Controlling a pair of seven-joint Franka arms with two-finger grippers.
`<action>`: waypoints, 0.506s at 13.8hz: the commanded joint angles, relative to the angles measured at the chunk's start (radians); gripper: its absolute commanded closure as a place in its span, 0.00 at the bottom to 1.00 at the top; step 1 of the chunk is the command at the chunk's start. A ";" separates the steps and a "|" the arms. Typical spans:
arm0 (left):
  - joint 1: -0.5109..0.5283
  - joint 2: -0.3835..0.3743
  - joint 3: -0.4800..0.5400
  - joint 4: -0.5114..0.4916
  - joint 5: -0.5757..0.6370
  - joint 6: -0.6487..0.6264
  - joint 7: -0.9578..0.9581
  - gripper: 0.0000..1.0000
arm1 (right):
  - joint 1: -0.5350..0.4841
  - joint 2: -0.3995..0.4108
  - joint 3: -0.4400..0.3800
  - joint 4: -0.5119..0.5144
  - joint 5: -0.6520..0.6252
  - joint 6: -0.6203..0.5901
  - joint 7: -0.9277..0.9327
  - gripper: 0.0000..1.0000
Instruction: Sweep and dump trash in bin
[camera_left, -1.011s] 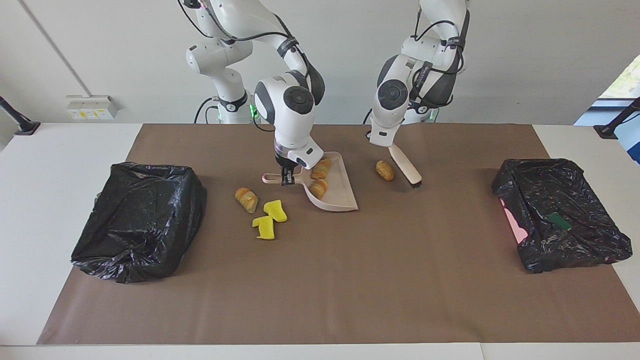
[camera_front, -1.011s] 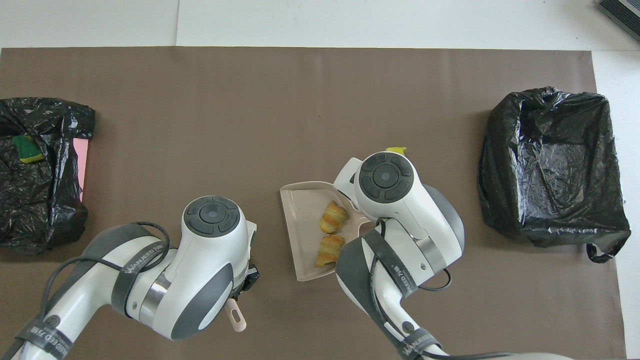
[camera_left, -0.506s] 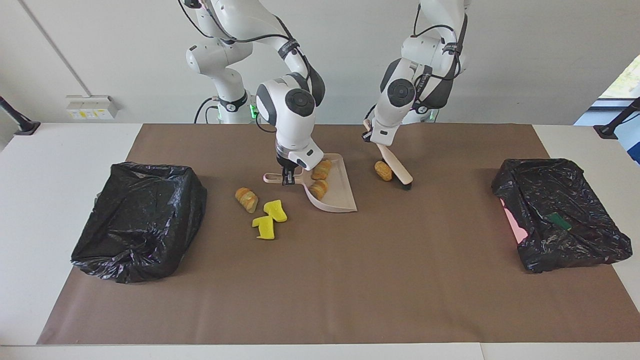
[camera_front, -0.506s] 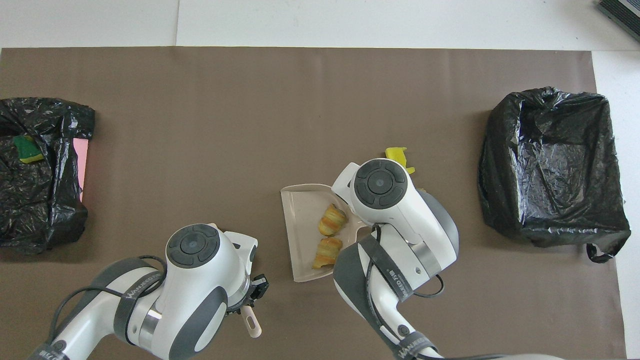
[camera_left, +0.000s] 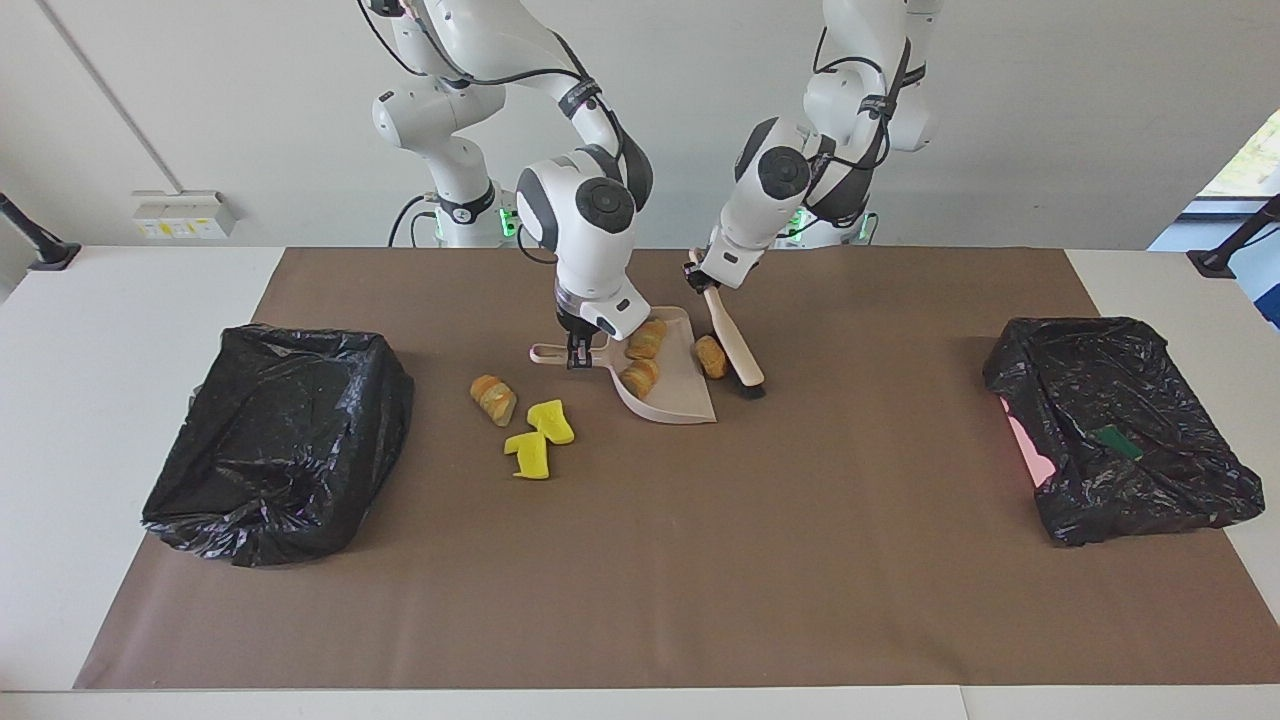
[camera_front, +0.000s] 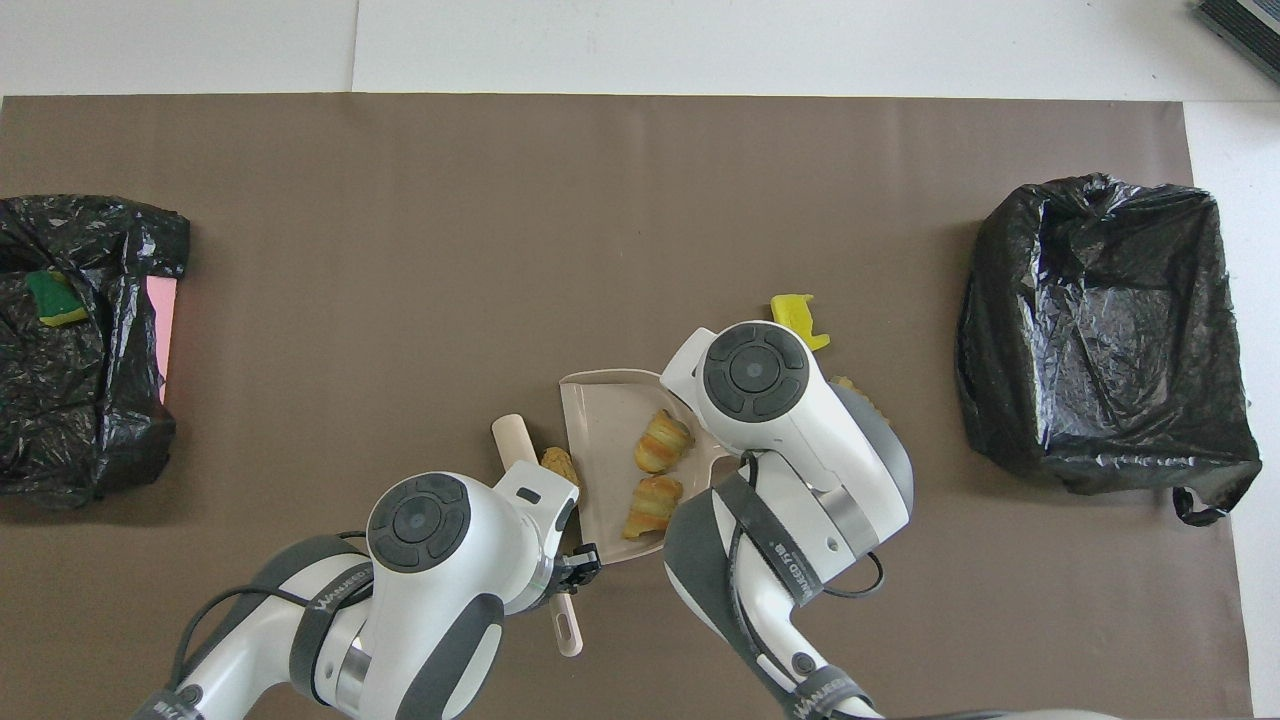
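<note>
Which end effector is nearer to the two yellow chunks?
Right. The right end effector grips the dustpan handle beside the yellow chunks; the left end effector, holding the brush, is past the dustpan.

Light: bright, even, diffuse.
Source: window (camera_left: 1245, 160) at the left arm's end.
Shadows: soft, short, under the arms and bags (camera_left: 280, 440).
Glare: sheen on bag plastic.
Focus: sharp throughout.

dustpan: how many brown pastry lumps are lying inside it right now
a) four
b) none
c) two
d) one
c: two pastry lumps lie in the dustpan, whose handle the right gripper holds; a third lump sits just outside the pan's open edge, against the brush held by the left gripper.
</note>
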 joint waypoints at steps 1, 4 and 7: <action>-0.058 0.023 0.012 0.034 -0.022 0.027 0.202 1.00 | -0.006 -0.023 0.005 -0.016 -0.032 0.004 0.029 1.00; -0.059 0.072 0.013 0.130 -0.022 -0.008 0.212 1.00 | -0.011 -0.025 0.005 -0.012 -0.032 -0.001 0.029 1.00; -0.036 0.114 0.024 0.207 -0.013 -0.081 0.184 1.00 | -0.012 -0.025 0.005 -0.012 -0.032 -0.001 0.029 1.00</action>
